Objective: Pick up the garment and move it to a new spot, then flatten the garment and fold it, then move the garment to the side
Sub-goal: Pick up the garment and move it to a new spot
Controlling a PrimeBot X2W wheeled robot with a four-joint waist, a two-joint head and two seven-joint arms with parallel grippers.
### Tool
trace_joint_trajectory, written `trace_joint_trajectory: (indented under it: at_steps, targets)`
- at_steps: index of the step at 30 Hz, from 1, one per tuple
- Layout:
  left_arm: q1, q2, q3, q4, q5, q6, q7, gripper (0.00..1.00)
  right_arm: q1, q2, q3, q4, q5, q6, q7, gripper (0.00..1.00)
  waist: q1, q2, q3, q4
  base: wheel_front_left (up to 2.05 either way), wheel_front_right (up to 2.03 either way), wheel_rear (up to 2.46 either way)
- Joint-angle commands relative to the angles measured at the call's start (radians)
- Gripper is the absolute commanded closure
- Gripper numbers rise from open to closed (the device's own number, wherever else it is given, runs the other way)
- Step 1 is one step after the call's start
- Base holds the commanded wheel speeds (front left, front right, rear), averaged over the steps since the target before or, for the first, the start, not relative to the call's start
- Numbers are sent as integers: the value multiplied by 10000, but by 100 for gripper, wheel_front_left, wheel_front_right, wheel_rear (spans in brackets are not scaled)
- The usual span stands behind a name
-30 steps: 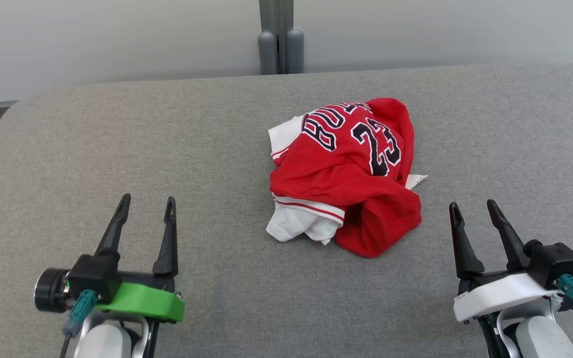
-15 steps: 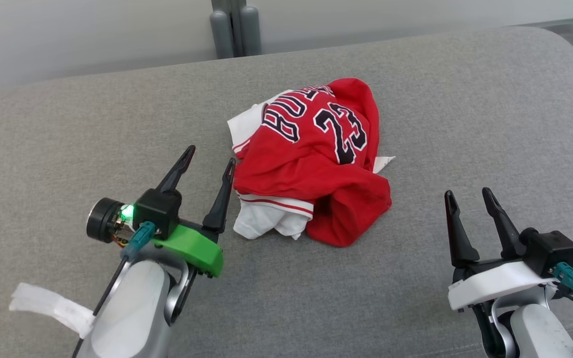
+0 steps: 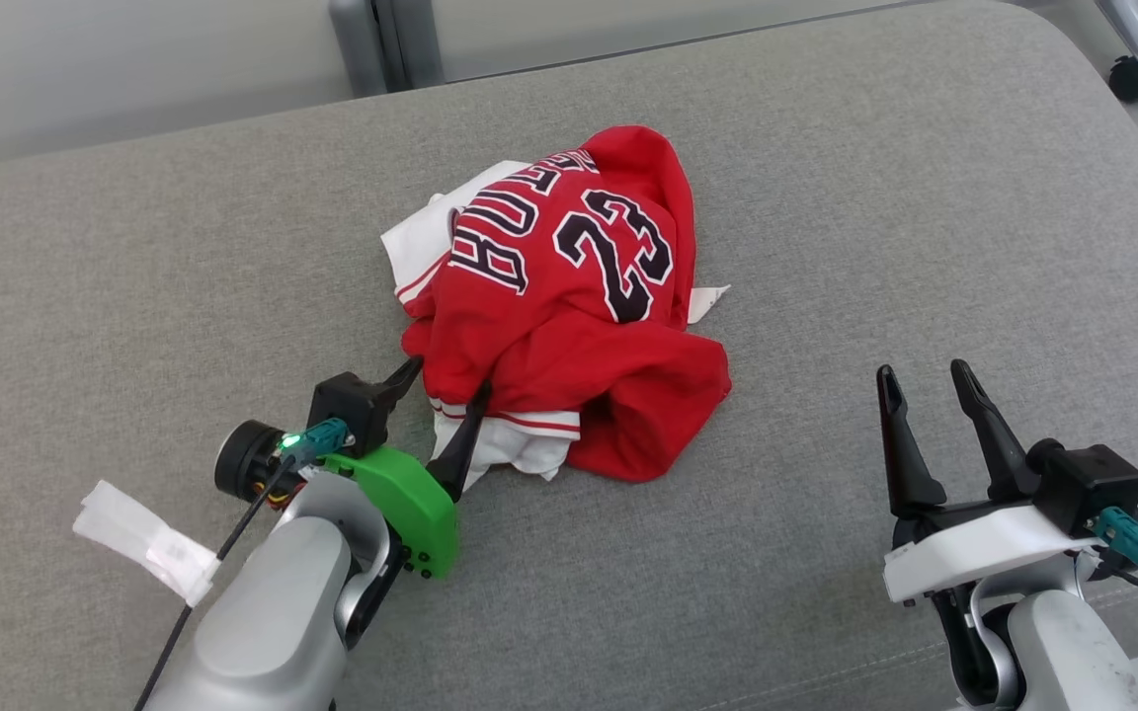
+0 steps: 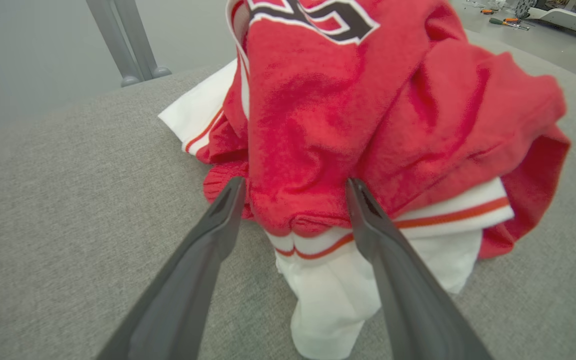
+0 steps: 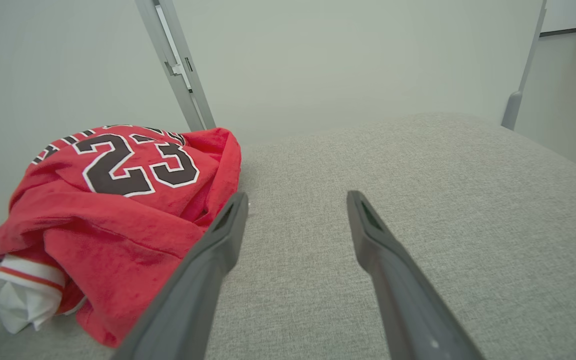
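Observation:
A crumpled red and white jersey with the number 23 lies in a heap on the grey padded table. My left gripper is open at the heap's near left edge, its two fingers straddling a red fold and the white striped hem. The left wrist view has that fold of the jersey bulging between the left gripper fingers. My right gripper stands open over bare table to the right of the heap, apart from it. From the right wrist, the jersey sits left of the right gripper.
Grey metal posts rise behind the table's far edge. A caster wheel stands on the floor at the far right. A white tag hangs off my left forearm. Bare table surface spreads left and right of the heap.
My left gripper has gone forward and right, from beside the heap to straddling its near left edge. The camera has turned, shifting the whole picture left. The right gripper has stayed put.

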Motion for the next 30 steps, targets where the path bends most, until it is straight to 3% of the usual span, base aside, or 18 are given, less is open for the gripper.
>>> trace_joint_trajectory:
  at_steps: [1, 2, 4, 5, 16, 21, 30]
  targets:
    - [-209, -63, -109, 176, -344, 11, 161, 0, -145, -4, 18, 19, 40, 1, -31, 0, 0, 0, 50, -53, 0, 0, 0]
    - [-233, -95, -274, 368, -571, 11, 398, 6, -149, 5, 23, 18, 46, 1, -31, 0, 0, 0, 61, -71, 0, 0, 0]
    - [-443, -34, -521, 513, -785, 11, 385, 94, -149, 26, 33, 14, 59, 1, -31, 0, 0, 0, 84, -103, 0, 0, 0]
    - [-465, -37, -621, 593, -922, 11, 411, 100, -148, 32, 32, 21, 65, 1, -31, 0, 0, 0, 85, -117, 0, 0, 0]
    - [-1281, 119, -1185, 759, -1257, 10, -462, 100, 40, 69, -220, 12, -1, 1, -31, 0, 0, 0, -87, 82, 0, 0, 0]
    - [-2194, 248, -1226, -28, -1062, 10, -591, 100, 130, 143, -254, 46, -26, 1, -31, 0, 0, 0, -330, 302, 0, 0, 0]
    - [-4894, 425, -936, -1685, -1126, 10, 196, 100, 85, 293, -173, 110, 60, 1, -31, 0, 0, 0, -416, 227, 0, 0, 0]
